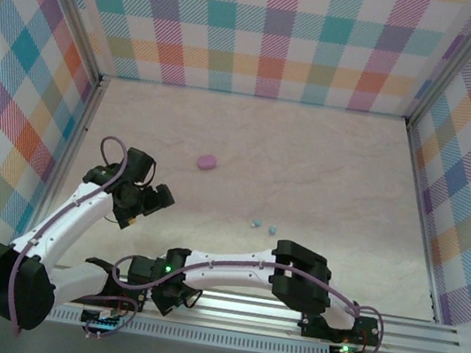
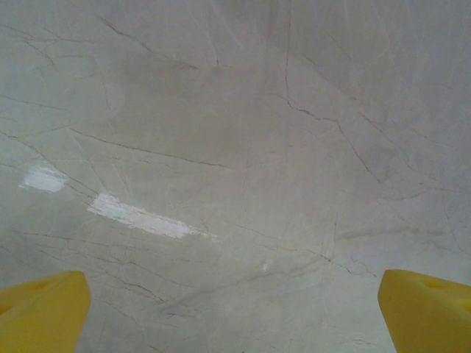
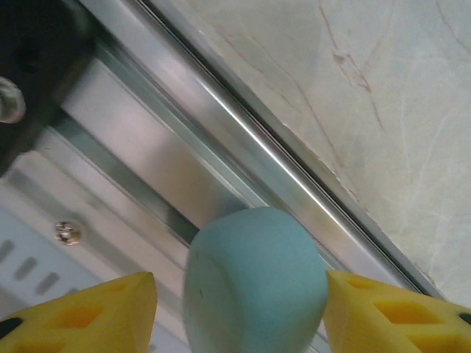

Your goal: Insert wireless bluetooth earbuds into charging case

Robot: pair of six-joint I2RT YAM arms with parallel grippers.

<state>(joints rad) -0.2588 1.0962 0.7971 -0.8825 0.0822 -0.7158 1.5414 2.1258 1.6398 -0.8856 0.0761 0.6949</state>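
The right gripper has its yellow fingers spread around a light blue case over the metal rail, but I cannot tell whether it is truly gripped. The left gripper gapes wide above the bare table, holding nothing. Two tiny light blue earbuds lie side by side mid-table, well apart from both grippers, nearer than a pink case.

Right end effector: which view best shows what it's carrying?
Right wrist: the right end effector brackets a light blue case close up. Top external shows that end effector small and dark near the rail, load hidden.
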